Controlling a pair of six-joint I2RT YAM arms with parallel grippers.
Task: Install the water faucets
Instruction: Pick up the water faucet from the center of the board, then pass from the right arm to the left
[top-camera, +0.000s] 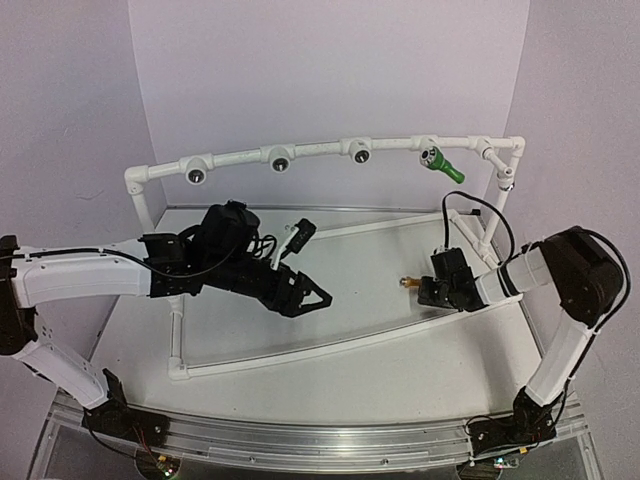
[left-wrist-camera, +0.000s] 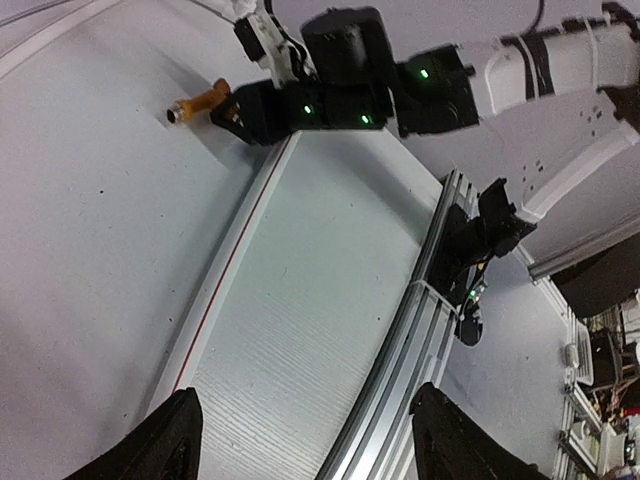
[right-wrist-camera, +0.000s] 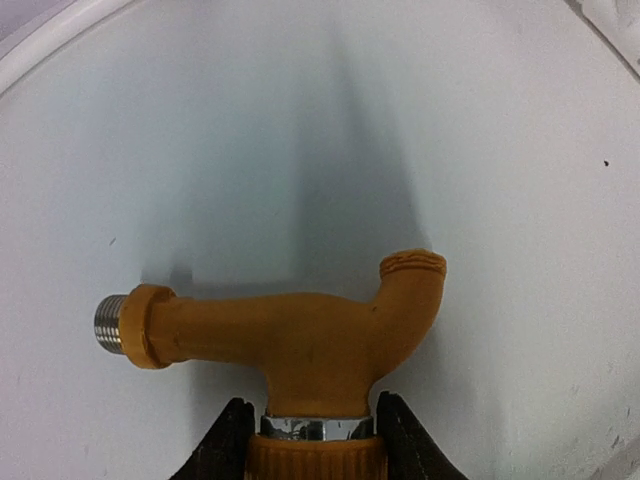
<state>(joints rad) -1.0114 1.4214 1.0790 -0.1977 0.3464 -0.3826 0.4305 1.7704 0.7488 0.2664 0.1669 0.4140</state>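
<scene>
The yellow-orange faucet (top-camera: 410, 283) lies level, low over the white table, its threaded end pointing left. My right gripper (top-camera: 432, 288) is shut on its ribbed cap. In the right wrist view the faucet (right-wrist-camera: 300, 335) fills the middle, with my right gripper (right-wrist-camera: 315, 445) clamped around the cap at the bottom edge. The green faucet (top-camera: 441, 163) sticks out of the right-hand socket of the white pipe frame (top-camera: 320, 152). My left gripper (top-camera: 312, 297) is open and empty, hovering mid-table left of the yellow faucet. In the left wrist view the left gripper (left-wrist-camera: 310, 440) points at the table and the yellow faucet (left-wrist-camera: 195, 104).
Three dark round sockets (top-camera: 281, 160) on the frame's top bar hold nothing. The frame's base pipes (top-camera: 300, 355) run across the table, with uprights at both ends. An aluminium rail (top-camera: 300, 440) lines the near edge. A cable (top-camera: 478, 205) loops above the right wrist.
</scene>
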